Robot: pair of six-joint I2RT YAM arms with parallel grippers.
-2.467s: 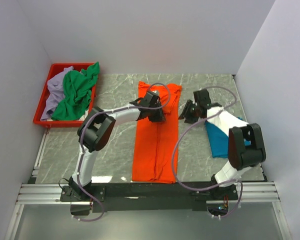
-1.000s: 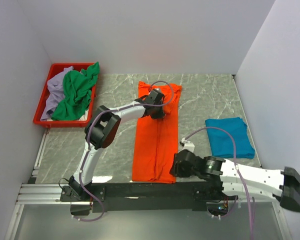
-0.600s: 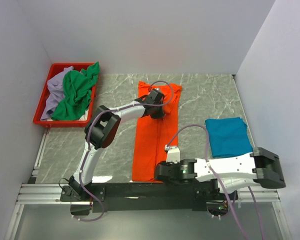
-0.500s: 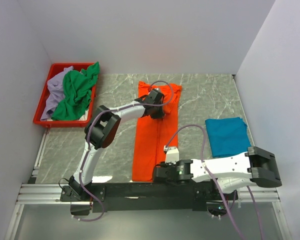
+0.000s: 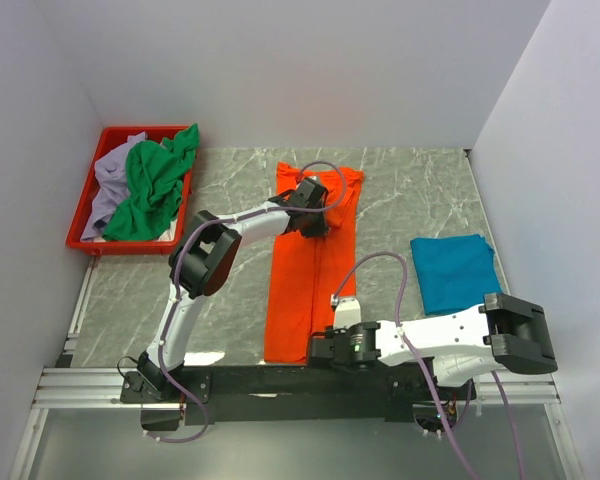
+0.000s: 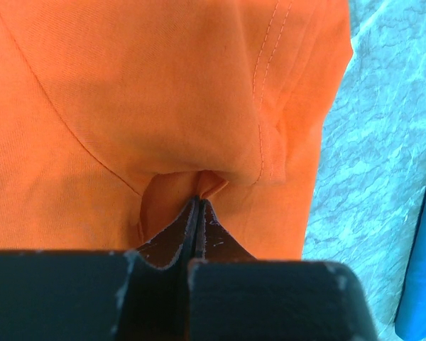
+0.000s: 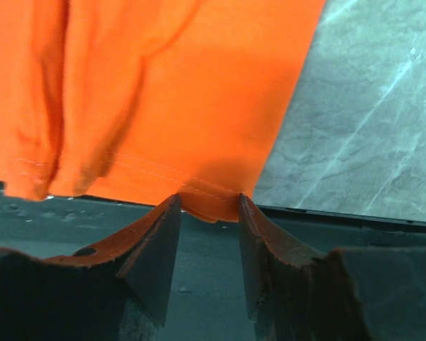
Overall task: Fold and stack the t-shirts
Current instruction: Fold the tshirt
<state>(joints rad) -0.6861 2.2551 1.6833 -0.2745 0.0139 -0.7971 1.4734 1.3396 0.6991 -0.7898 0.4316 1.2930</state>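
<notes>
Left arm [image 5: 242,226] reaching forward and rightward, elbow raised, left gripper [image 6: 197,203] pinched tight on a fold of bright orange t-shirt [image 6: 163,85], right arm [image 5: 435,335] lying low, pointing leftward, right gripper [image 7: 207,204] jaws parted

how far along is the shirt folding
Done: the teal shirt lies folded on the right of the table. In hand: the orange shirt is a long strip; the left gripper is shut on it near its far end, the right gripper open around its near hem. Left: the green shirt and lavender shirt sit crumpled in the red tray.
</notes>
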